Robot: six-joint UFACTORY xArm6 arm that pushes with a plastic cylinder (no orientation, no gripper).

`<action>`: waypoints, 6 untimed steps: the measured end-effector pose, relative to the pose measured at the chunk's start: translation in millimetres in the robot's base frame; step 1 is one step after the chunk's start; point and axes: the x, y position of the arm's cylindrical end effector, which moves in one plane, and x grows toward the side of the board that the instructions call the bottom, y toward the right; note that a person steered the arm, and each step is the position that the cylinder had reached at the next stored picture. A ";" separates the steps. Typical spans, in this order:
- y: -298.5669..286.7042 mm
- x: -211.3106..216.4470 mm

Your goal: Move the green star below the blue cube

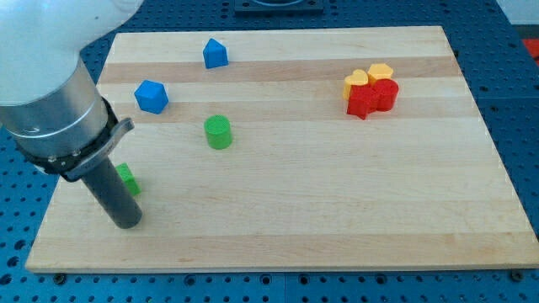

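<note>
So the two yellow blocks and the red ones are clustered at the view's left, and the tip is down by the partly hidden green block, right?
Not quite. In the camera view, the cluster of yellow blocks and red blocks sits at the view's right, not the left. The rest holds: my tip is down beside the partly hidden green block, just below it at the view's left.

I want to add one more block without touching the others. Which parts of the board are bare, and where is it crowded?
Bare: the whole bottom strip right of my tip, and the middle between the green cylinder and the red blocks. Crowded: the left side, with two blue blocks and a green block half hidden by the rod; yellow blocks touch the red ones.
</note>
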 end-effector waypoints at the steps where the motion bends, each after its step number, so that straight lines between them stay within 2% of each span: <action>1: 0.0 -31.7; 2: 0.0 -46.5; 4: -33.4 -7.1; 5: -63.0 -15.3; 6: -45.7 -39.2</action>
